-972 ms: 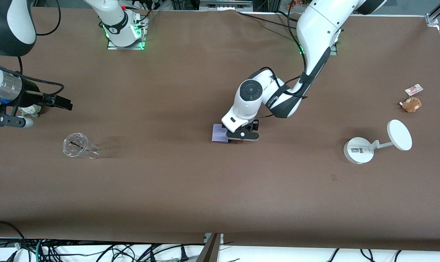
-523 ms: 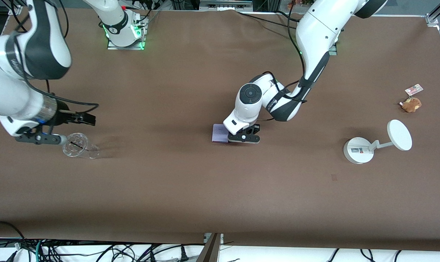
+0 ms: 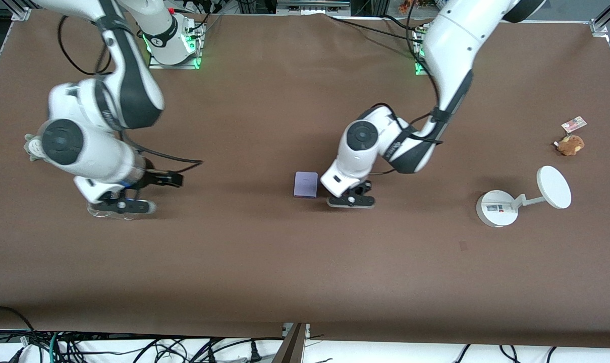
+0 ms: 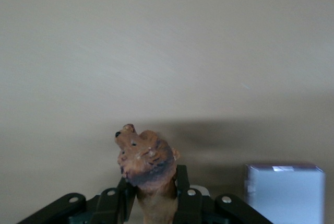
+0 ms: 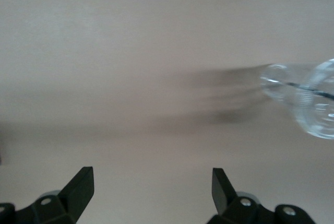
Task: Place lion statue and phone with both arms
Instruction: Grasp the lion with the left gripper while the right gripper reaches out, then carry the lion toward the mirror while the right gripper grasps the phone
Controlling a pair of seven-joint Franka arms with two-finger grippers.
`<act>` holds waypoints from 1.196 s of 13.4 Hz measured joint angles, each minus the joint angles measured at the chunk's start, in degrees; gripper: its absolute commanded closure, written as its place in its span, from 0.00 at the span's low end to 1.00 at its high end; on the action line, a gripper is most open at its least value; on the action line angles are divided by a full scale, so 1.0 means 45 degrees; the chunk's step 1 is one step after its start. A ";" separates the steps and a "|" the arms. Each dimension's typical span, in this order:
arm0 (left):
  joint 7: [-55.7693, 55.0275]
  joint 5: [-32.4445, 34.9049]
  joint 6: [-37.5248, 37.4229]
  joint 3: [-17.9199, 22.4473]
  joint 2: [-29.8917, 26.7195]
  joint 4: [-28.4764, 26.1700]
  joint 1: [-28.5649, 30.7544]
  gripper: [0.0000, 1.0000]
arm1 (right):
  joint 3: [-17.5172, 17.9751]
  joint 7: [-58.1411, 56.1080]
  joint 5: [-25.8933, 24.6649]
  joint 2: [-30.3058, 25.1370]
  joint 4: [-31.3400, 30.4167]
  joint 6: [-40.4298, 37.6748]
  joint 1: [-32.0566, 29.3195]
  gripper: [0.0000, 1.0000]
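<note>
The lion statue (image 4: 147, 166) sits pinched between the left gripper's (image 4: 151, 203) fingers, head end projecting past the tips, apparently lifted for placing. The phone (image 3: 306, 184) lies flat on the counter (image 3: 305, 262) just beside those fingers. The right gripper (image 5: 151, 187) hangs over a clear glass (image 5: 308, 98), fingers spread and empty, probably heading for the phone.

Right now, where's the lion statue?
The lion statue is clamped in the left tool, raised mid-table beside the phone, toward the left arm's end of it.
</note>
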 measured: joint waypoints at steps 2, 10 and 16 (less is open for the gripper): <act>0.0674 0.0063 -0.1233 0.0045 -0.0406 0.0011 0.1029 0.90 | 0.0012 0.0810 0.0002 0.0466 0.0007 0.0585 0.0550 0.00; 0.4756 0.0860 -0.3849 0.0159 -0.0494 -0.0253 0.4499 0.88 | 0.0076 0.5687 0.0014 0.2782 0.0408 0.3569 0.3488 0.00; 0.6198 0.0864 -0.3334 0.0154 -0.0491 -0.0716 0.5672 0.85 | 0.0082 0.8579 0.0014 0.4751 0.2051 0.4385 0.5313 0.00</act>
